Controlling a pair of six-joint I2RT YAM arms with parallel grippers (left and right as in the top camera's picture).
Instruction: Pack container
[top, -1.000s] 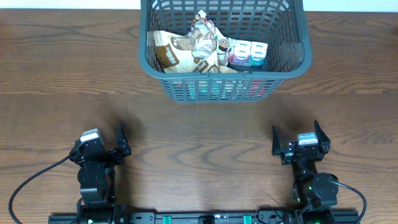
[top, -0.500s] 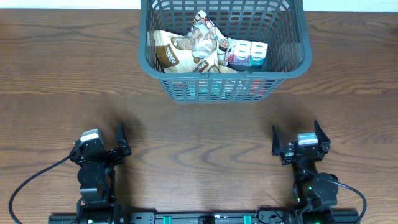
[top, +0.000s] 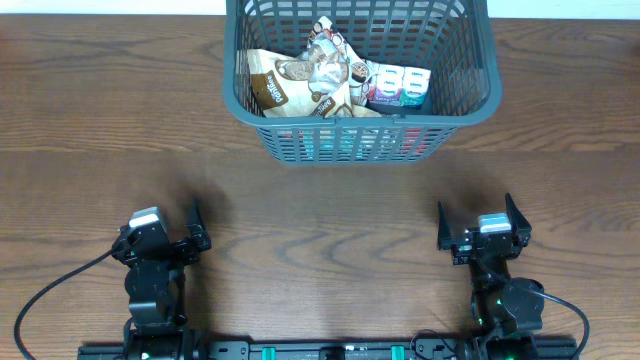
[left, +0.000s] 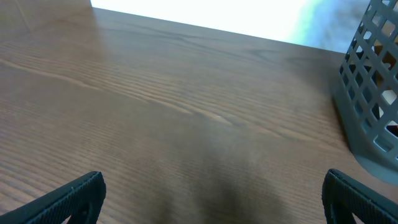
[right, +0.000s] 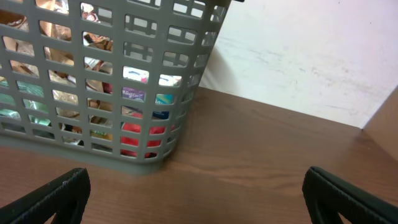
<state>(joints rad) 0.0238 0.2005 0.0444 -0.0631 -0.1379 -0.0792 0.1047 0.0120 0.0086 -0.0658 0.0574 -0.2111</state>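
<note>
The container (top: 470, 95), a dark grey lattice basket, stands at the table's far middle. It holds several packets: brown-and-white snack bags (top: 300, 80) and a pale boxed packet (top: 398, 85). Its corner shows in the left wrist view (left: 367, 93), and its wall with the packets behind it shows in the right wrist view (right: 93, 74). My left gripper (top: 170, 235) is open and empty near the front left, far from the basket; its fingers frame bare wood (left: 211, 199). My right gripper (top: 478, 225) is open and empty near the front right (right: 196, 196).
The wooden table (top: 320, 210) stretches between the basket and both grippers. A white wall (right: 298, 56) rises behind the table's far edge. Black cables (top: 50, 290) trail from the arm bases at the front edge.
</note>
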